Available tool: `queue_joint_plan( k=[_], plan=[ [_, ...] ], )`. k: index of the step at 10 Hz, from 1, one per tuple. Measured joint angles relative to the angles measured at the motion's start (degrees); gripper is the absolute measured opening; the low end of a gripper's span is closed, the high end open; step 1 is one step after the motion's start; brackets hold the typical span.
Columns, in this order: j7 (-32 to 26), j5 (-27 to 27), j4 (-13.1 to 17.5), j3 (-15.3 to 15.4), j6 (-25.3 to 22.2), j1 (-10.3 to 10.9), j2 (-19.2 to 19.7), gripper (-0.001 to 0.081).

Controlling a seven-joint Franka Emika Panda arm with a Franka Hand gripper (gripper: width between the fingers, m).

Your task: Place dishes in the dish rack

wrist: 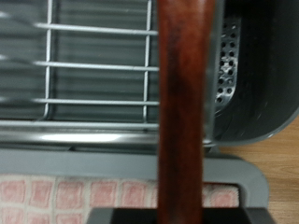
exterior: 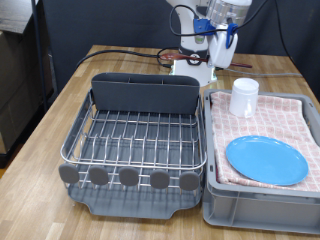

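Note:
The dark red-brown spoon (wrist: 182, 112) fills the middle of the wrist view as a long upright handle, held close to the camera. My gripper (exterior: 221, 52) hangs high above the back right corner of the dish rack (exterior: 140, 135) in the exterior view, shut on the spoon; the spoon itself is visible there. Under it the wrist view shows the rack's silver wires (wrist: 93, 65) and the perforated grey caddy (wrist: 229, 70). The sky-blue plate (exterior: 266, 159) and the white cup (exterior: 244, 97) rest on the checked cloth in the grey bin (exterior: 260, 205).
The grey bin stands right beside the rack, at the exterior view's right, its rim (wrist: 93, 163) and pinkish cloth (wrist: 56, 201) showing in the wrist view. The robot base and cables (exterior: 185, 62) stand behind the rack. The wooden table (exterior: 50, 130) extends to the left.

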Motion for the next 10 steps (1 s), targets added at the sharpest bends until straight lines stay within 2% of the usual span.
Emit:
queue_joint_plan(
  k=[4,7,10],
  plan=[
    [-8.0,1.2,-6.0,-7.5,0.0,0.3,-7.9,0.0080],
    [-7.9,1.8,-5.7,-7.5,0.0,0.4,-7.0,0.0080],
    [-11.7,7.4,-5.7,-10.8,0.6,1.3,-6.1,0.0080]
  ],
)
